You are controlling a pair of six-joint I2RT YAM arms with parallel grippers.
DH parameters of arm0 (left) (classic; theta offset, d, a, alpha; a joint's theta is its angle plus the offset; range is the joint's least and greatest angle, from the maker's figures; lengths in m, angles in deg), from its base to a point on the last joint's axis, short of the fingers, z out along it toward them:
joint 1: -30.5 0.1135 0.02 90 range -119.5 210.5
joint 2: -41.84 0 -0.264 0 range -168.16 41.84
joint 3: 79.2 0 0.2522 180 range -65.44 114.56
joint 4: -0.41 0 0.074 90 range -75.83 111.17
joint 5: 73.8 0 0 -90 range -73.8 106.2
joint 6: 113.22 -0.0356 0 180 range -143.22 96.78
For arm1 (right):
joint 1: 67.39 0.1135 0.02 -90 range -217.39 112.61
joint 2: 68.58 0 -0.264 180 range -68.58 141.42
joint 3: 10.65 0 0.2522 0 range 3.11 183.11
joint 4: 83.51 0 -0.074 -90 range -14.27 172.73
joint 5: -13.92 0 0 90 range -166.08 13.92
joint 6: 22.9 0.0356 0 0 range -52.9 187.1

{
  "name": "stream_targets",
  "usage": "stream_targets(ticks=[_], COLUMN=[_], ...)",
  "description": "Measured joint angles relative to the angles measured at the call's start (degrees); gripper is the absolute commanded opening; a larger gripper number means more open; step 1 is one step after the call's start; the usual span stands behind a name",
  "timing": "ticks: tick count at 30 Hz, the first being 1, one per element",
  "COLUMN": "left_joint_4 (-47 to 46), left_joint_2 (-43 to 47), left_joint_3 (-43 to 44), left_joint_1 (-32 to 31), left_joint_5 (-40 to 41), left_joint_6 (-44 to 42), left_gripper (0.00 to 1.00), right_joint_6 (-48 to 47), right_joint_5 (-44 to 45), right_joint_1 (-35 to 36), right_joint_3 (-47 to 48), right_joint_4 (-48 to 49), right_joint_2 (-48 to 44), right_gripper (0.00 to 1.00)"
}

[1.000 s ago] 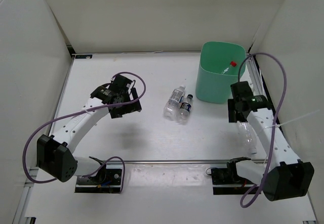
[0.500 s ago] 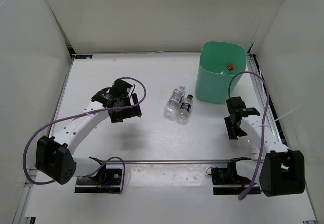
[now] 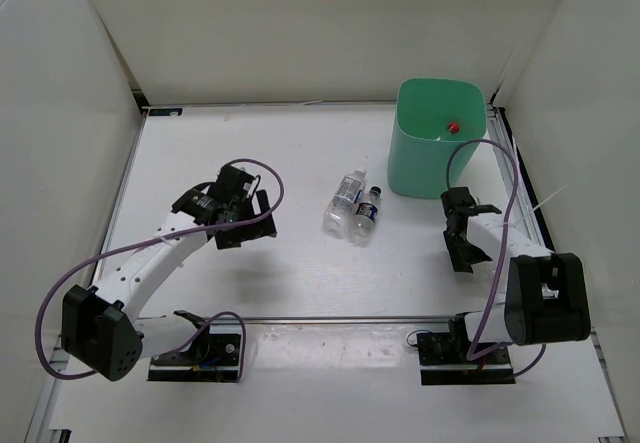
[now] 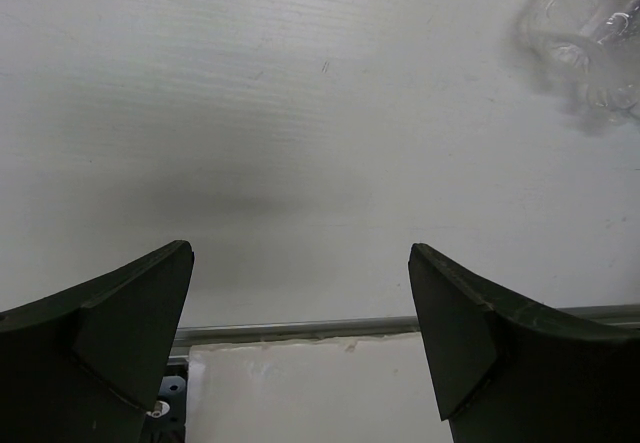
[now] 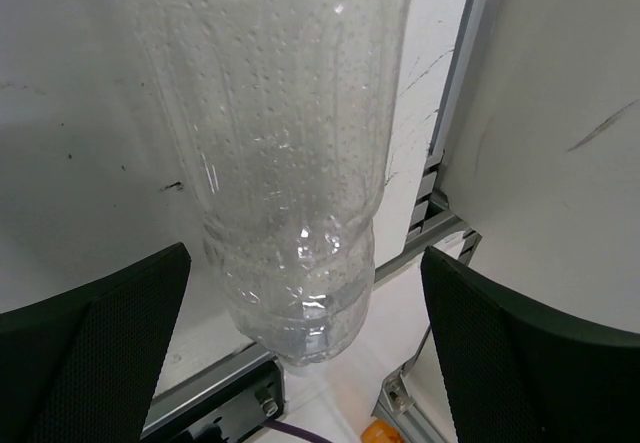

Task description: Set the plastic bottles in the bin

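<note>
The mint-green bin stands at the far right. The red-capped bottle lies inside it, and only its cap shows. The white-capped bottle and the dark-capped bottle lie side by side at the table's middle. My left gripper is open and empty over bare table, left of those two; in the left wrist view a bottle's end shows at the top right. My right gripper is open; in the right wrist view it straddles a clear unlabelled bottle without touching it.
A metal rail runs along the table's near edge. White walls enclose the table on three sides. A side rail and the right wall stand close to my right gripper. Purple cables loop off both arms.
My right arm has drawn back from the bin toward the near edge, over the clear bottle. The red-capped bottle has stayed inside the bin. My left arm has shifted slightly.
</note>
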State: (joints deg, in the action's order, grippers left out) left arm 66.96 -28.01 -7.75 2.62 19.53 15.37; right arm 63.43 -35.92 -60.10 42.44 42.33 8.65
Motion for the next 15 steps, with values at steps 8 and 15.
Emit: stream_targets(ticks=[8, 15], left_joint_4=[-1.0, -1.4], left_joint_2=[2.1, 4.2], left_joint_3=[-3.7, -5.5], left_joint_1=[0.0, 0.0], left_joint_5=[-1.1, -1.3], left_joint_6=[0.3, 0.4], left_gripper=[1.00, 1.00], right_joint_6=[-0.6, -1.9], right_joint_5=[-0.9, -3.9], right_joint_1=[-0.1, -0.1], right_joint_3=[0.9, 1.0], right_joint_4=[0.3, -0.5], right_joint_2=[4.7, 4.2], right_gripper=[0.92, 0.46])
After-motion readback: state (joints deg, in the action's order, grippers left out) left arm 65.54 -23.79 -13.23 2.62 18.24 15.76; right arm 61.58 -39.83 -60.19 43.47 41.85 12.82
